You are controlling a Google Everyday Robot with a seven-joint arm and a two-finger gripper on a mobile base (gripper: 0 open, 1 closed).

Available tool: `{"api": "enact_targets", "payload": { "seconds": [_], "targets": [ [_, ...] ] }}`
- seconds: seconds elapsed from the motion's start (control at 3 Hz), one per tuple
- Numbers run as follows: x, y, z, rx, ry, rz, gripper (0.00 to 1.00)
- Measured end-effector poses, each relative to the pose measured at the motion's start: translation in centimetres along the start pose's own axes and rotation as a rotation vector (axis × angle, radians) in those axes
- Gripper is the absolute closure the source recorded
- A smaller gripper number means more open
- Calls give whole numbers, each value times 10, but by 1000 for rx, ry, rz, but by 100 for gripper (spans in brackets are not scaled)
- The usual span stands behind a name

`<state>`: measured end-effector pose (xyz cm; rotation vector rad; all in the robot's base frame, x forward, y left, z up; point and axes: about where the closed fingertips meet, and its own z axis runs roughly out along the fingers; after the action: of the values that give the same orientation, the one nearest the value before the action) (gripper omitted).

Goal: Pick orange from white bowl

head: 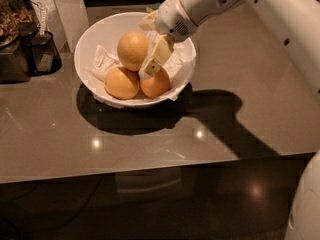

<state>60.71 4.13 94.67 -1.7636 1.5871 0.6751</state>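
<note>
The white bowl [90,44], lined with crumpled white paper, stands on the grey table and holds three fruits. The orange [131,49], pale and the largest, rests on top of two deeper-orange fruits, one [121,83] at lower left and one [159,85] at lower right. My gripper [149,49] reaches into the bowl from the upper right and is open. One cream finger [155,60] hangs down against the orange's right side, its tip over the lower right fruit. The other finger shows only partly, behind the orange near the bowl's far rim.
A dark appliance and a black container [42,51] stand at the table's left, close to the bowl. My white arm [270,14] crosses the upper right. The table's front edge [150,166] runs below the bowl.
</note>
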Motion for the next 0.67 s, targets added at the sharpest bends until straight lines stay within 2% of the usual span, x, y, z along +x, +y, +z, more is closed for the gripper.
{"api": "enact_targets", "payload": {
  "seconds": [0.33, 0.67],
  "targets": [
    [4, 2, 24, -43, -16, 23, 0],
    [4, 2, 25, -46, -17, 24, 18]
  ]
}}
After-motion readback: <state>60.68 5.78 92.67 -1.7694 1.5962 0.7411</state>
